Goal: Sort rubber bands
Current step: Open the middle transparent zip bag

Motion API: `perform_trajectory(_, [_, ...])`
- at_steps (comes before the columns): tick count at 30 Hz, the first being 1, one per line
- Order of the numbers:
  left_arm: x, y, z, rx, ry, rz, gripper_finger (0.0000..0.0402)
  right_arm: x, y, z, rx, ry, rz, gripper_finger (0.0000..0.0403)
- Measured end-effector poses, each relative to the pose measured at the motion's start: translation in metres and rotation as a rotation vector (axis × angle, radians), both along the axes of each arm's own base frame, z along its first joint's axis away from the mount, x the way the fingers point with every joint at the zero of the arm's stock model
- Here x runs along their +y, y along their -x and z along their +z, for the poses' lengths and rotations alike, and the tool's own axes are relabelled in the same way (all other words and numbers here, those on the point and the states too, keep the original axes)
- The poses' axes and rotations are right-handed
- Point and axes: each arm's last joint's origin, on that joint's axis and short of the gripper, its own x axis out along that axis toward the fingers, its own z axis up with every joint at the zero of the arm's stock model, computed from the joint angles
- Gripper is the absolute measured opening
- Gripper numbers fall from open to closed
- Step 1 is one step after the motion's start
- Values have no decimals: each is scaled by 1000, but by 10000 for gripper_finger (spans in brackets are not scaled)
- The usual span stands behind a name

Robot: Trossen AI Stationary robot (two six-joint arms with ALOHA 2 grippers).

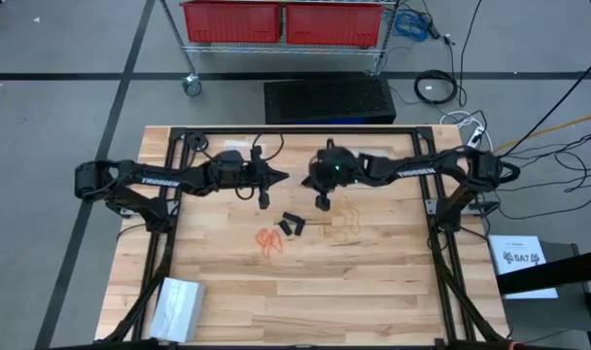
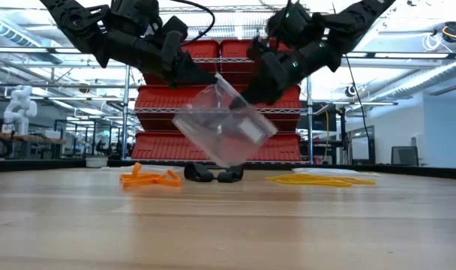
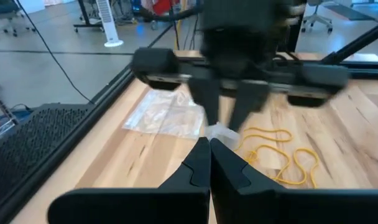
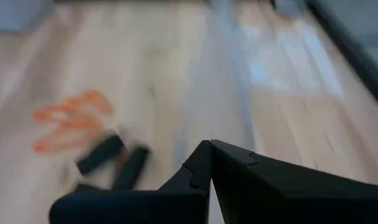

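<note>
1. 3 groups of rubber bands lie on the tabletop [image 1: 373, 292]: orange bands [image 1: 268, 239], black bands [image 1: 293, 226], yellow bands [image 1: 346, 220], near one another but apart.
2. The left end effector [image 1: 281, 177] and right end effector [image 1: 323, 203] hang above them, both closed, pinching a clear bag [image 2: 225, 124] between them, as the low view shows.
3. Risk: the slippery, tilted bag may slide free of either thin pinch and drop onto the black bands.
4. Risk: pulling unevenly could tear it or leave its mouth unopened.
</note>
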Motion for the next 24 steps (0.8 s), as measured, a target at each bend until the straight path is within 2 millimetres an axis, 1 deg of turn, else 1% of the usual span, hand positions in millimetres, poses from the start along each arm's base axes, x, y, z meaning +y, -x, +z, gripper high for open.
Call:
perform_trajectory(2, [-2, -2, -2, 10, 1, 1, 0, 4, -3, 3, -51, 9, 7, 0])
perform_trajectory(4, [-4, -4, -6, 17, -1, 7, 0, 2, -4, 5, -62, -6, -40, 1])
perform_trajectory(7, [-7, -8, -8, 11, 1, 18, 0, 1, -5, 8, -79, -23, -56, 17])
perform_trajectory(10, [-7, -9, -7, -15, 8, 22, 0, 2, -7, 5, -69, -54, -60, 49])
perform_trajectory(13, [-7, -10, -4, -46, 2, 23, 0, 1, -9, -4, -40, -69, -67, 91])
perform_trajectory(15, [-7, -10, -3, -58, -1, 24, 0, 1, -8, -5, -29, -71, -69, 117])
perform_trajectory(17, [-7, -10, -3, -60, -1, 24, 0, 1, -5, -2, -15, -69, -69, 131])
perform_trajectory(19, [-7, -10, -2, -62, 2, 24, 0, 0, -1, 7, -28, -64, -72, 130])
perform_trajectory(21, [-7, -10, -2, -68, 21, 28, 0, -1, 1, 13, -54, -54, -72, 111])
perform_trajectory(23, [-7, -10, -2, -67, 25, 28, 0, -2, 0, 12, -54, -45, -67, 72])
perform_trajectory(24, [-8, -10, -2, -67, 24, 26, 0, -2, -1, 9, -44, -45, -66, 48])
